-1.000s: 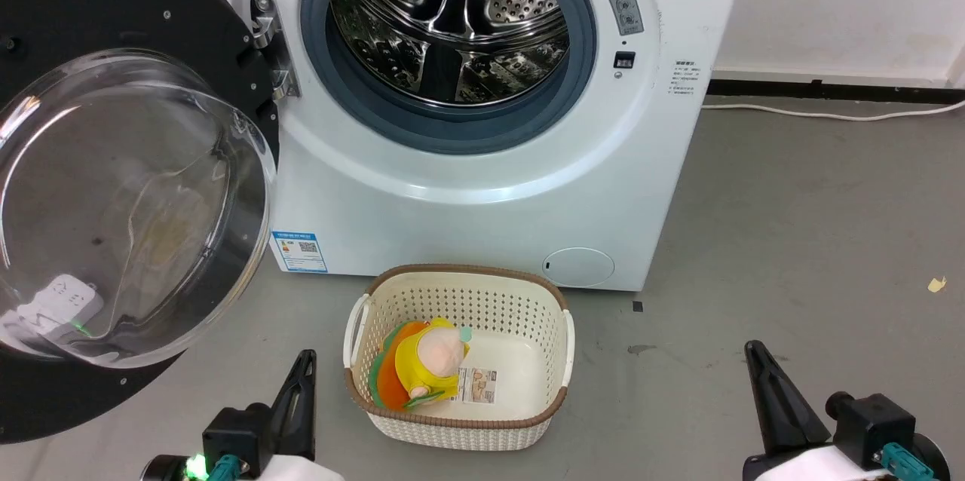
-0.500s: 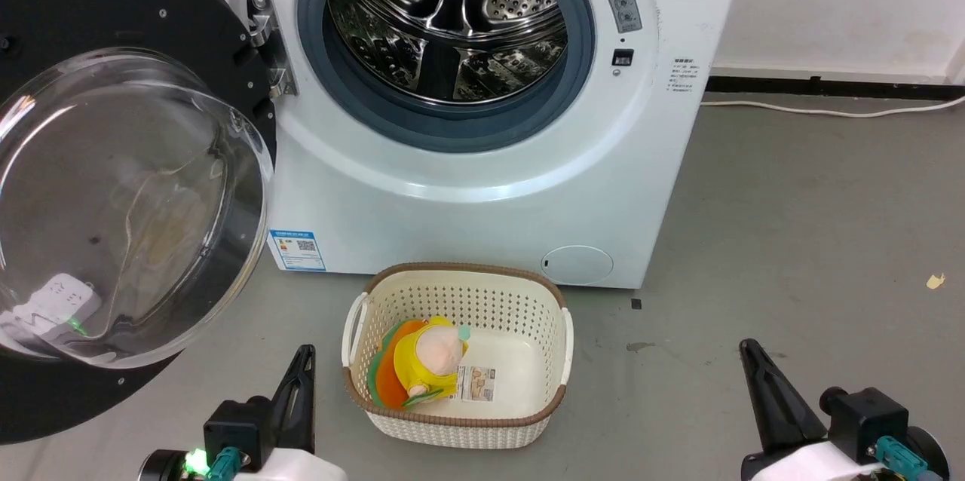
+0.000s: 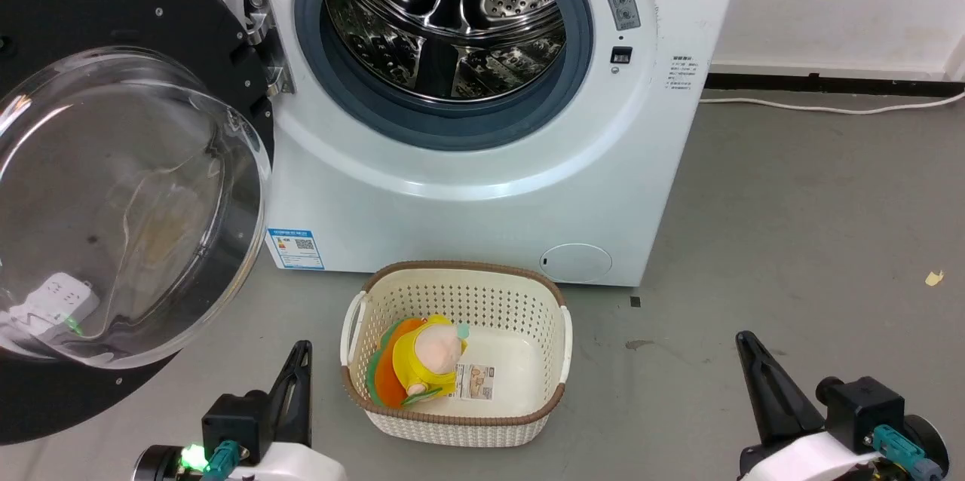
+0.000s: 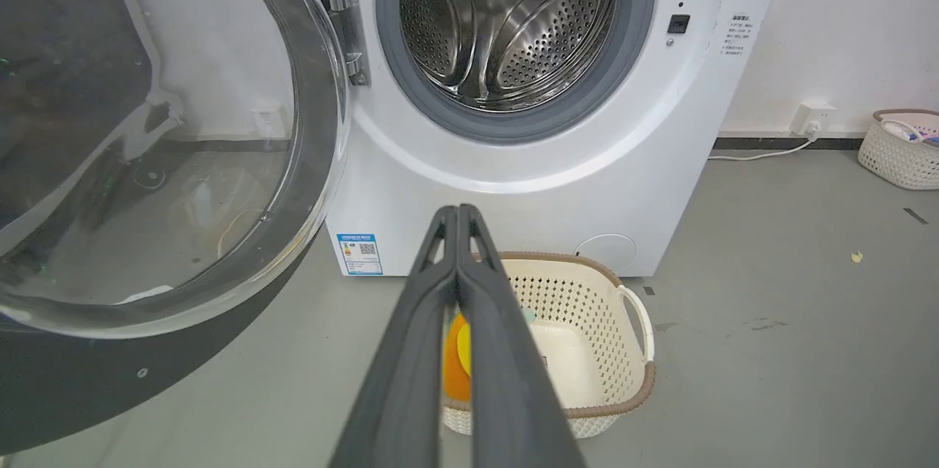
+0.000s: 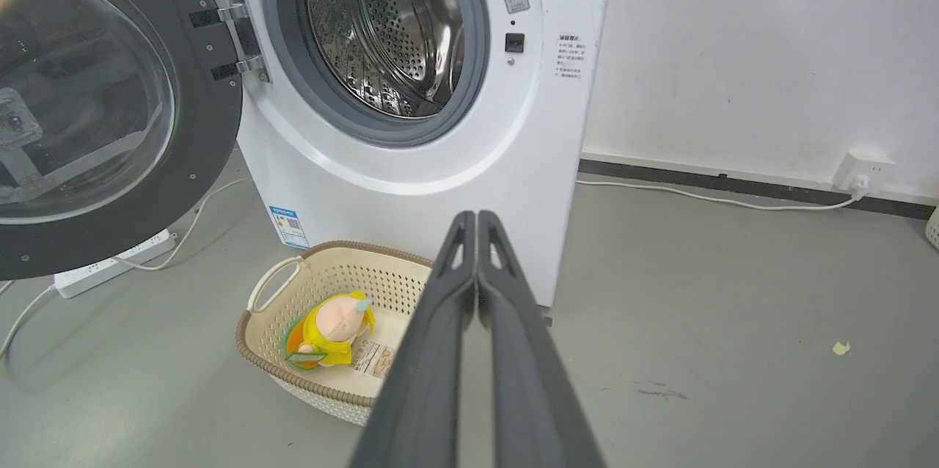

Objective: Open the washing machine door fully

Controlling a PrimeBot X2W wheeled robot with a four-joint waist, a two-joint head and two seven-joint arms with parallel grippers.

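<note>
The white washing machine (image 3: pixel 482 187) (image 4: pixel 557 167) (image 5: pixel 455 160) stands ahead with its steel drum (image 3: pixel 445 13) exposed. Its black washing machine door (image 3: pixel 113 164) (image 4: pixel 147 145) (image 5: pixel 95 101) hangs wide open on the left hinge (image 3: pixel 260 29), the clear glass bowl bulging toward me. My left gripper (image 3: pixel 300 349) (image 4: pixel 456 213) is shut and empty, low at the left, just right of the door's lower rim. At the lower right my right gripper (image 3: pixel 742 339) (image 5: pixel 475 217) is also shut and empty, well away from the door.
A cream perforated basket (image 3: pixel 558 330) (image 4: pixel 631 351) (image 5: pixel 257 321) holding a yellow plush toy (image 3: pixel 426 356) (image 5: pixel 330 325) sits on the grey floor before the machine. A white cable (image 3: pixel 829 110) runs along the wall. A power strip (image 5: pixel 110 262) lies behind the door. Another basket (image 4: pixel 899 149) stands far right.
The whole head picture has shifted slightly up and left, so the camera moved. Both grippers sit a little higher in the picture. The door stays in place.
</note>
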